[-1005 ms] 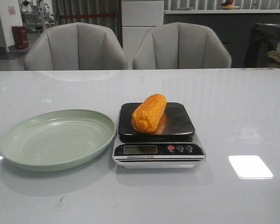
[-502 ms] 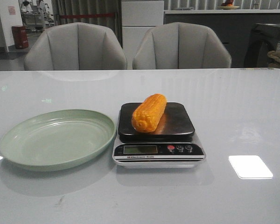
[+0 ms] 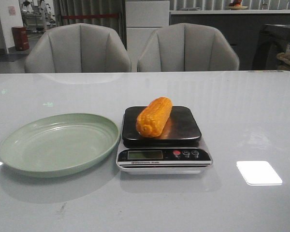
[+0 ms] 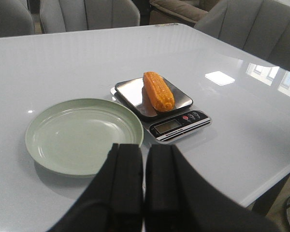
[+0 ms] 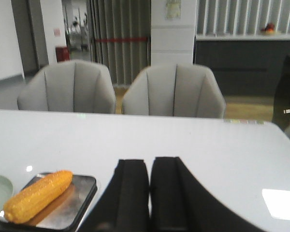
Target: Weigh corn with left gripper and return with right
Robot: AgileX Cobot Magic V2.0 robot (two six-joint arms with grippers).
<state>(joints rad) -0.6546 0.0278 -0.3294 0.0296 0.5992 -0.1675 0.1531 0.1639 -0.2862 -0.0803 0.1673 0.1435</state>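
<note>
The corn (image 3: 154, 116) lies on the black platform of a kitchen scale (image 3: 163, 141) at the table's middle; it also shows in the left wrist view (image 4: 158, 91) and the right wrist view (image 5: 37, 195). Neither arm appears in the front view. My left gripper (image 4: 144, 146) is shut with nothing between its fingers, held back from the table's near edge, short of the plate and scale. My right gripper (image 5: 150, 160) is partly open and empty too, hanging to the right of the scale (image 5: 63, 208).
A pale green plate (image 3: 58, 143) sits left of the scale, almost touching it, and shows empty in the left wrist view (image 4: 82, 135). Two grey chairs (image 3: 79, 48) stand behind the far table edge. A bright light patch (image 3: 259, 172) lies at the right.
</note>
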